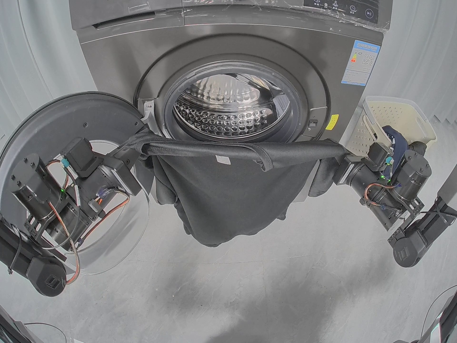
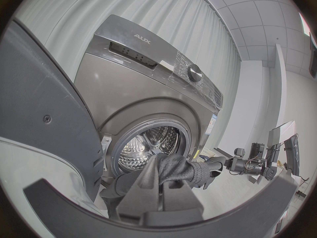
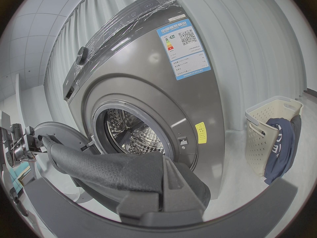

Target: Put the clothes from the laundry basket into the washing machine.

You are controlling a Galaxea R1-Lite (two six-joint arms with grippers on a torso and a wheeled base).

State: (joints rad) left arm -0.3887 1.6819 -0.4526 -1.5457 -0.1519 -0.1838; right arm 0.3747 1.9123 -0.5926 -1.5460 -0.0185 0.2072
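Note:
A dark grey garment [image 1: 228,191] hangs stretched between my two grippers, just in front of and below the washing machine [image 1: 228,48] drum opening [image 1: 233,105]. My left gripper [image 1: 135,145] is shut on its left end, beside the open door [image 1: 52,134]. My right gripper [image 1: 343,157] is shut on its right end. The left wrist view shows the cloth [image 2: 175,169] bunched in the left gripper [image 2: 161,185]. In the right wrist view the cloth [image 3: 109,172] drapes over the right gripper [image 3: 163,185]. The cream laundry basket [image 1: 404,115] stands right of the machine, a navy garment [image 3: 280,146] hanging over its rim.
The round door stands swung open to the left, close to my left arm. Pale grey floor [image 1: 247,287] lies open in front of the machine. Curtains [image 1: 33,34] hang behind it.

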